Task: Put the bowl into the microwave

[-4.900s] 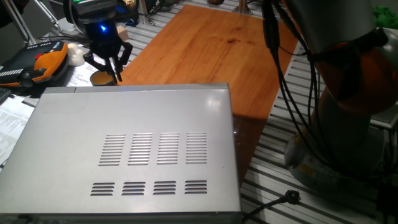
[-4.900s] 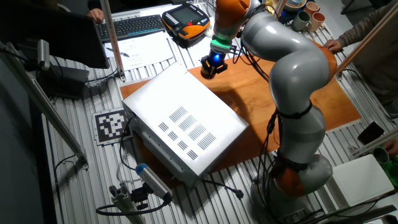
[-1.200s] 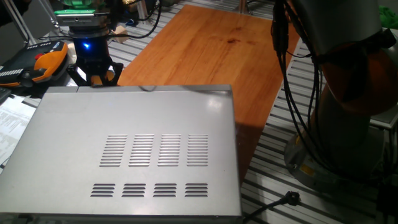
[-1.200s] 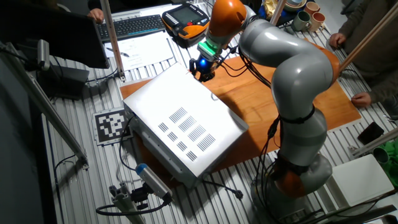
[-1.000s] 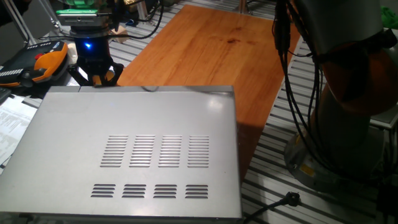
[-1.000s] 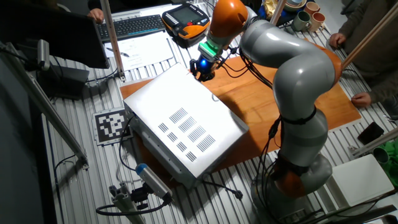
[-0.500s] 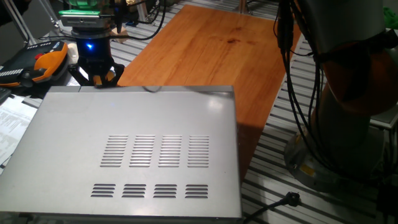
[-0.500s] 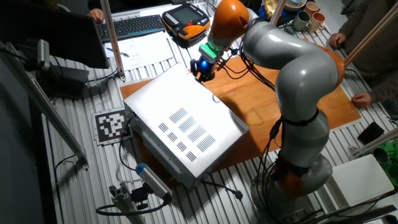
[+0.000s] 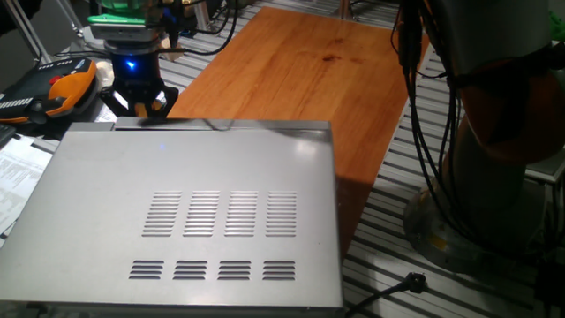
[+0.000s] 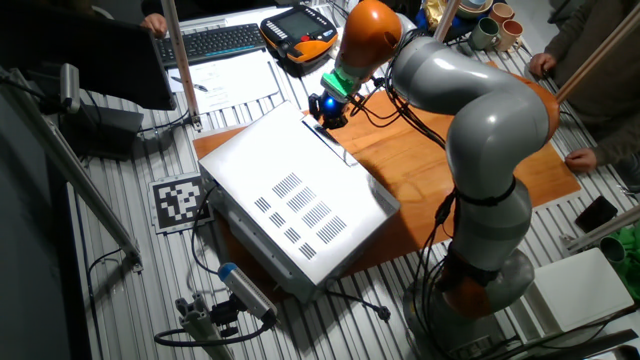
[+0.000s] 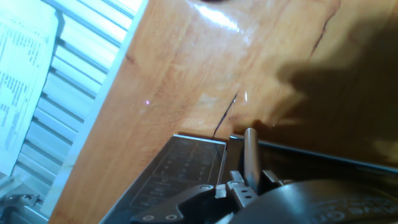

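None of the three views showed me the bowl. Where it stood I could not say; the likeliest spot was on the far side of the microwave (image 9: 194,194), where that big metal box blocked the line of sight. The microwave took up most of the near end of the wooden board (image 9: 300,62), its slotted top facing up and its door side turned away from the one fixed camera.

The gripper (image 9: 134,99) was down low against that far top edge, right at the front face. From the other fixed view it (image 10: 327,108) sat at the corner of the box, and a thin dark strip ran along the front edge beside it, which looked to me like the door standing slightly ajar. The hand view fitted that reading: a slim upright bar, I took it for the door handle (image 11: 250,155), stood between the fingers, with the button panel (image 11: 177,171) beside it and bare wood beyond.

The jaws were clamped on that bar, though the camera sat too close and the hand's own body hid the tips.

My guess was that the arm (image 10: 470,100) was bent low and reaching over so as to work the door first, since nothing could go inside until it swung wide.
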Available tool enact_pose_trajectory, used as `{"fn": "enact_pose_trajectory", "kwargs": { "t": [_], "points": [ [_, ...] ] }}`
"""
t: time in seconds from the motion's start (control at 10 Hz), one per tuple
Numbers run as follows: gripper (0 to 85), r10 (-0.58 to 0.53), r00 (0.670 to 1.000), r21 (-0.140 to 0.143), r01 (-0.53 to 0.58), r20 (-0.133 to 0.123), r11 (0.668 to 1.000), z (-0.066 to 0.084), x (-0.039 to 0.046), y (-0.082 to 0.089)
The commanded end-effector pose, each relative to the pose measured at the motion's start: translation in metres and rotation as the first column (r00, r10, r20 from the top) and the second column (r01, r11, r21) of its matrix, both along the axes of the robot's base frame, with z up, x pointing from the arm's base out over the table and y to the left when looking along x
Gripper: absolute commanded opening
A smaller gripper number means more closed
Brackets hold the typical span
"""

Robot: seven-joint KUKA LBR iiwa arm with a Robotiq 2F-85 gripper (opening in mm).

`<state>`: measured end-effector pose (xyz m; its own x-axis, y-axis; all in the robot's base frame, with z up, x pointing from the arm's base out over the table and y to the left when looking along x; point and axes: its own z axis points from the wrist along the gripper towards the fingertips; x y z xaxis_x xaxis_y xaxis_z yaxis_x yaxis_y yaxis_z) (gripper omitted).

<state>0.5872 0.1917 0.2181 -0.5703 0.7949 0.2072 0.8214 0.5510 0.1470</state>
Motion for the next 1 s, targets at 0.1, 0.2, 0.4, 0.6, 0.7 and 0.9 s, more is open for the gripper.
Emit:
{"fn": "enact_pose_trajectory", "kwargs": {
  "t": [0.1,0.2,0.4,0.6,0.7,0.9],
  "points": [
    [17.0,0.018,1.0,-0.008,-0.018,-0.01,1.0,0.003,0.0087,-0.01],
    [17.0,0.034,0.999,-0.006,-0.034,-0.013,0.999,0.005,0.0127,-0.018],
    [51.0,0.046,0.999,-0.011,-0.046,-0.018,0.999,0.006,0.0134,-0.022],
    [68.0,0.028,0.999,-0.026,-0.028,-0.017,0.999,0.006,0.0137,-0.022],
    [68.0,0.027,0.999,-0.026,-0.028,-0.022,0.999,0.006,0.015,-0.025],
    [68.0,0.021,1.0,0.01,-0.021,-0.018,1.0,0.011,0.0156,-0.033]
  ]
}}
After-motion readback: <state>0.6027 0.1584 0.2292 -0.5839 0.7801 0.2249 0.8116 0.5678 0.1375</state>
